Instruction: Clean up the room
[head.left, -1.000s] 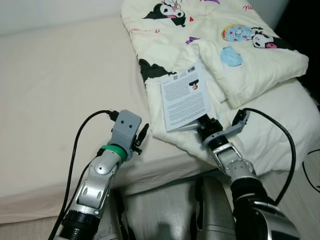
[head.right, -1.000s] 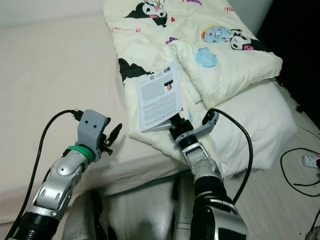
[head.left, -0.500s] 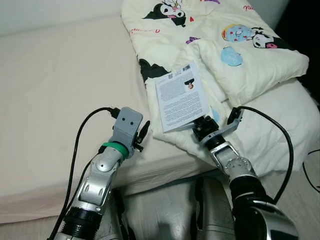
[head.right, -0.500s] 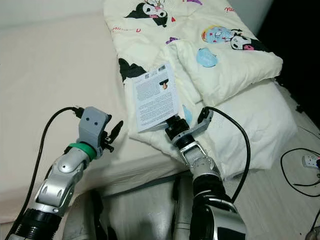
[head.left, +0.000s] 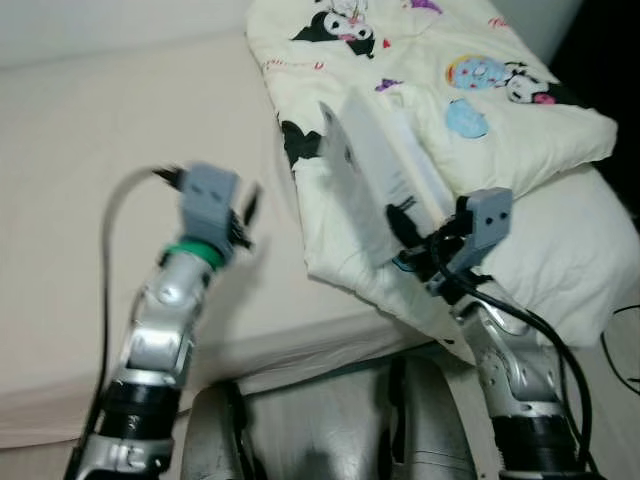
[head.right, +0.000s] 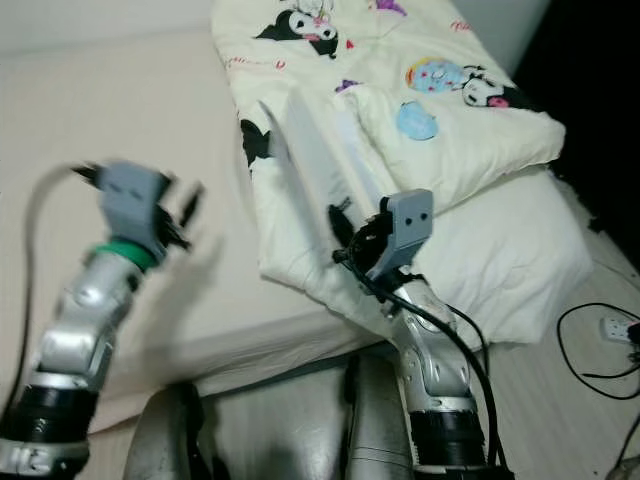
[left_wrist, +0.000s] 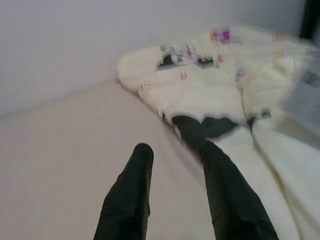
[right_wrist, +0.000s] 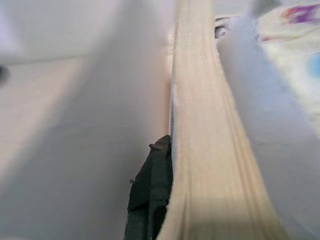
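Over the near edge of the bed (head.left: 90, 220), the right gripper (head.left: 405, 232) holds a thin white book (head.left: 365, 180) tipped up on edge, its cover turned mostly away from the head camera. The jaws are closed on the book's lower end, and the book stands lifted above the cartoon-printed cream quilt (head.left: 470, 90) that lies bunched on the right side of the bed. The left gripper (left_wrist: 172, 195) hovers above the bare beige sheet to the left of the quilt, holding nothing, with its two black fingers (left_wrist: 127, 195) spread apart.

As for tidying the room, the book looks picked up off the bedding but is not yet put anywhere, so that step is only half done. The quilt remains rumpled and unfolded, and on the floor at the far right a cable (head.right: 600, 335) trails beside the bed. Most of the job appears to be left.

From the right wrist, the book's page edges show close up, a cream block of pages with one black finger (right_wrist: 150, 192) pressed flat against its side, which confirms the grip that the head views only suggest. From the left wrist, the gap between the fingers is plain, and beyond them the quilt's far end rises against the pale wall (left_wrist: 75, 40).
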